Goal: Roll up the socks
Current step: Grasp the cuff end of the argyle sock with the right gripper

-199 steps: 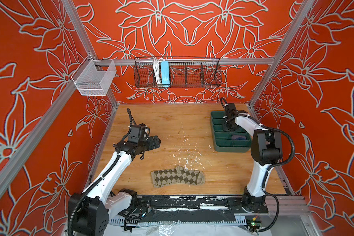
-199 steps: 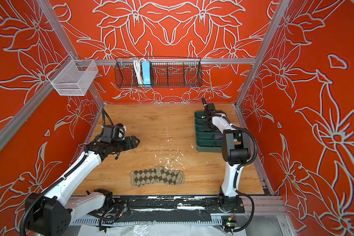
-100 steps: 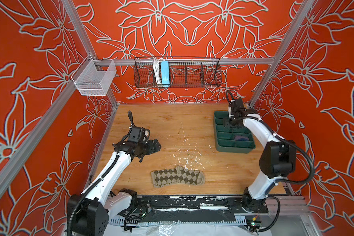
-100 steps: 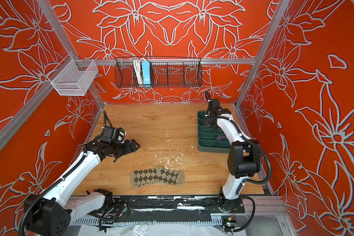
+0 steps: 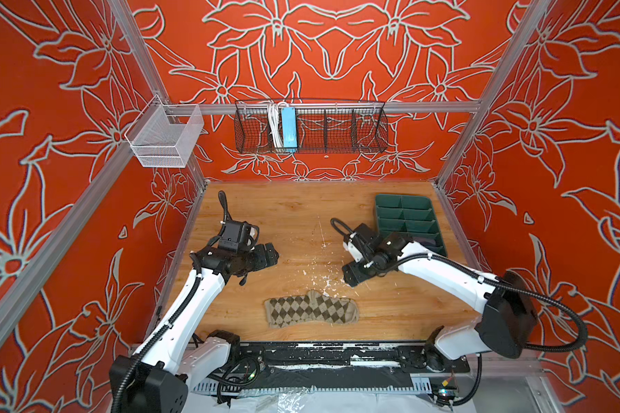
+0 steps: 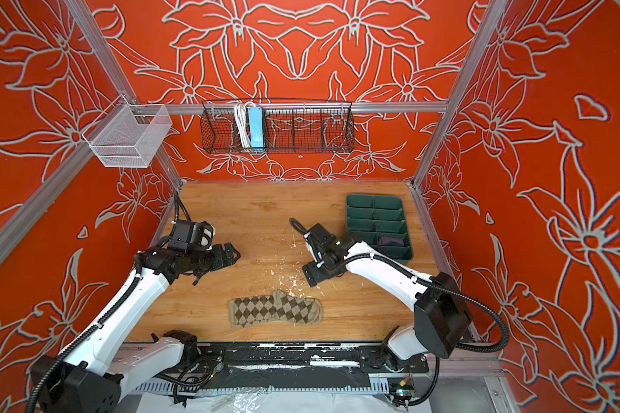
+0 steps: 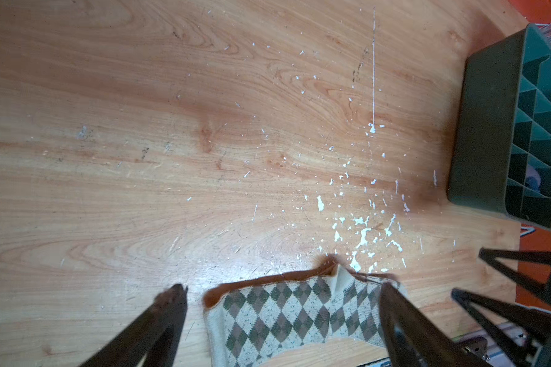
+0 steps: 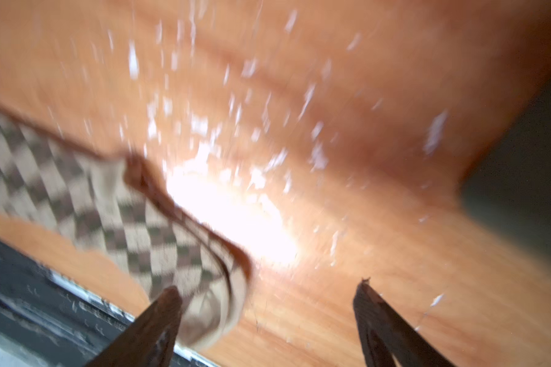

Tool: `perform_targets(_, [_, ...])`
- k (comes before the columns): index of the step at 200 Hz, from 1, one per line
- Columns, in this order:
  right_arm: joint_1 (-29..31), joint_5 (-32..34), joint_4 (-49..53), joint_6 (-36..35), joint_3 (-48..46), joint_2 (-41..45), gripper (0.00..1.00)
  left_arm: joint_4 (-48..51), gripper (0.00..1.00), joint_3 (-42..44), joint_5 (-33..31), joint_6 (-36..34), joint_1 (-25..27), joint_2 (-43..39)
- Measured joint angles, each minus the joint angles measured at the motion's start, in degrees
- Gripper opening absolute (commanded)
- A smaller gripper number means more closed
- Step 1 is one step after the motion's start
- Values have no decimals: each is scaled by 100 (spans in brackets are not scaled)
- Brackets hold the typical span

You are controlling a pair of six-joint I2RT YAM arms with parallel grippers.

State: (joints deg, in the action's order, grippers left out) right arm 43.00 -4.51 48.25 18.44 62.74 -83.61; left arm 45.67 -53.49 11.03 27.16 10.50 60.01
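Tabletop [image 5: 301, 214]: wooden, filling the lower middle of both top views, with white flecks at its centre.
Right arm [image 5: 444, 268]: a second ago it reached over the green tray [image 5: 401, 196] at middle right. Now it has swung back towards mid-frame and sits low over the flecks.
Tray: divided into compartments, standing against the right edge of the tabletop.
Argyle sock [image 5: 310, 314]: flat and unrolled at lower centre, lying lengthwise across the frame with its cuff to the left and toe to the right. It is in the same place as before.
Left tool [image 5: 272, 254]: jaws apart and empty, hovering left of centre, up and left of the cuff. It has hardly moved.
Right tool [image 5: 349, 280]: it was shut over the tray a second ago. Now its jaws are wide apart with nothing between them, near the toe end, just up and right of it and not touching.
Purple sock [image 5: 425, 243]: a dark bundle in a lower right compartment of the tray, partly behind the right arm. Whether it is rolled cannot be told.
Meaning: the first sock looks delivered. The task is probably about halfway, and rolling the argyle sock has not begun.
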Motion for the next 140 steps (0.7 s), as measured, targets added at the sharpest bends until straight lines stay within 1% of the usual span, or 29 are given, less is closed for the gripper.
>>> perform_targets(15, [260,-164,76,240,-354,177,90,-11,93,94,9,15,0,-2])
perform_targets(33, [315,-468,46,527,-778,522,90,-28,93,155,22,35,0,4])
perform_targets(52, [330,-822,-131,822,-1182,776,84,-72,93,157,22,33,0,46])
perform_targets(68, [380,-1102,-378,1091,-1484,796,75,-125,93,157,24,31,0,125])
perform_targets(99, [468,-1390,-800,1504,-1834,656,50,-173,93,157,24,9,0,258])
perform_targets(113, [476,-1449,-953,1648,-1908,614,41,-186,93,157,22,2,0,273])
perform_targets(119, [476,-1471,-1021,1694,-1934,603,39,-195,93,157,22,-4,0,275])
perform_targets(140, [476,-1506,-1174,1797,-1980,557,37,-229,93,157,20,-13,0,275])
